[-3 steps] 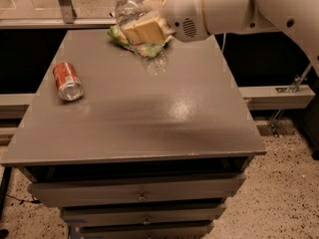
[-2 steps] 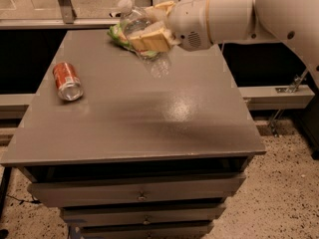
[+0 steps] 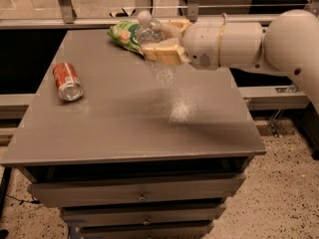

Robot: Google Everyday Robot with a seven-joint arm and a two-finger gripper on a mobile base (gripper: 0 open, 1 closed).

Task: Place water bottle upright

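Observation:
The water bottle (image 3: 149, 34) is clear ribbed plastic with a white cap. It is held nearly upright, cap up and leaning slightly left, with its base (image 3: 162, 74) just at or above the grey table top (image 3: 149, 123) at the back middle. My gripper (image 3: 162, 54), with tan fingers (image 3: 167, 58), reaches in from the right and is shut around the bottle's middle. The fingers hide part of the bottle's body. I cannot tell whether the base touches the table.
A red soda can (image 3: 67, 81) lies on its side at the table's left. A green snack bag (image 3: 122, 34) lies at the back edge just behind and left of the bottle. My white arm (image 3: 239, 44) spans the back right. Drawers sit under the table front.
My gripper has carried the bottle right and toward the front, away from the snack bag, and lowered it. The bottle now stands more upright. The can has not moved.

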